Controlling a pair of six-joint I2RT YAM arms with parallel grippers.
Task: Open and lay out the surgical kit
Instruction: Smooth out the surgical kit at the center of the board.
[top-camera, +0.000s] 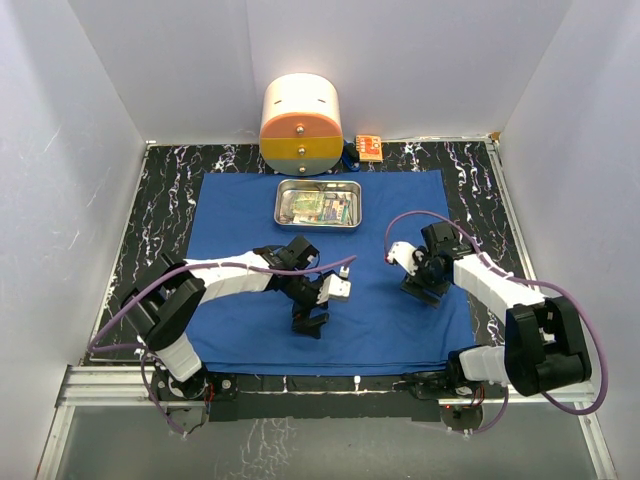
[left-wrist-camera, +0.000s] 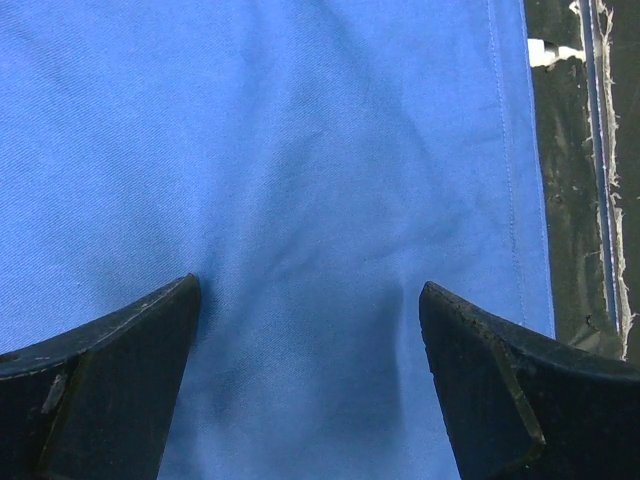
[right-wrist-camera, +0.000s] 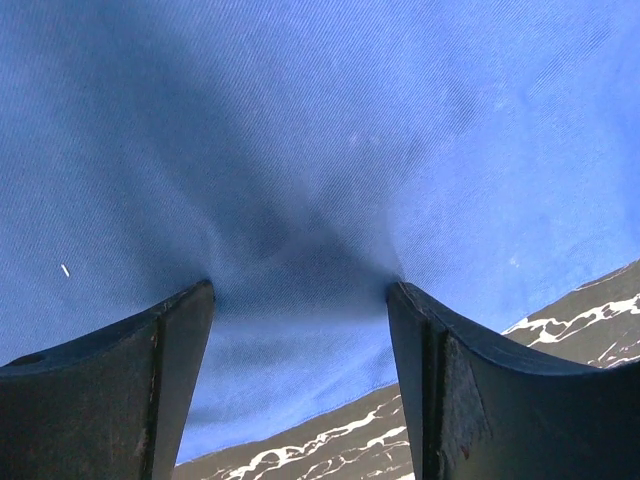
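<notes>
1. A royal-blue cloth wrap (top-camera: 330, 280) lies spread flat across the middle of the black, white-veined tabletop (top-camera: 165, 210). Its near edge runs close to the tabletop's near edge.
2. A shiny rectangular steel tray (top-camera: 318, 204) sits on the wrap, centred along the wrap's far edge. It holds a jumble of small items. Packets and instruments cannot be told apart at this size.
3. A round cream-and-orange drawer container (top-camera: 302, 125) stands at the tabletop's far edge, behind the tray and off the wrap. A small orange box (top-camera: 368, 147) lies just beside it on its right.
4. The left gripper (top-camera: 310, 325) points down over the wrap's near half, a little left of centre.
   - Its jaws stand wide apart, with only flat cloth between them.
   - The wrist view shows the black fingers (left-wrist-camera: 110, 390) low over the cloth. Contact cannot be confirmed.
   - The wrap's stitched hem and a strip of tabletop appear at the right of that view.
5. The right gripper (top-camera: 425, 292) is down on the wrap near its right edge.
   - Its jaws are apart and hold nothing.
   - The wrist view shows the fingertips (right-wrist-camera: 170, 330) at the cloth, with faint creases running in toward the gap between them.
   - Bare tabletop shows just beyond the wrap's edge.
6. The two grippers are well apart, both nearer the wrap's near edge than the tray is.
</notes>
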